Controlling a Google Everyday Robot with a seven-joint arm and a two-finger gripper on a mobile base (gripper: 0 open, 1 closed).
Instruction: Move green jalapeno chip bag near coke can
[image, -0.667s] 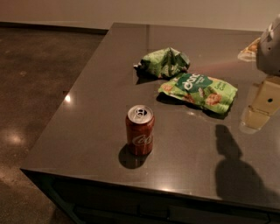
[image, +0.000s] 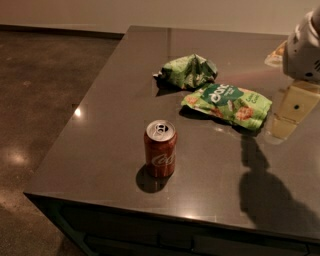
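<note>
Dim room, glossy dark floor along the left side with a few spots of glare.

The dark, reflective desk fills the middle and right. Its left edge runs from the near corner away to the far wall.

Coke can: upright on the near-left part of the desk. Red, white script facing the camera, silver top with the pull tab showing. Small round shadow at its base. Nothing touches it.

Green jalapeno chip bag: farther back and a little right of the can, well apart from it. Scrunched into a peaked lump of bright green foil with dark folds. It rests on the desk and is not held.

Flat green bag: lies just near-right of the crumpled one, with white lettering and orange snack pictures face up. Its far-left corner comes very close to the crumpled bag. Cannot tell whether they touch.

One finger of the hand: at the far right, partly hidden by the arm.

White arm housing: enters at the upper right edge.

Hand: pale yellow, hanging below the housing just right of the flat green bag, well above the desk. It holds nothing. It is wide open. It is well apart from the jalapeno bag and the can.

A broad dark shadow lies on the near-right part of the desk.
</note>
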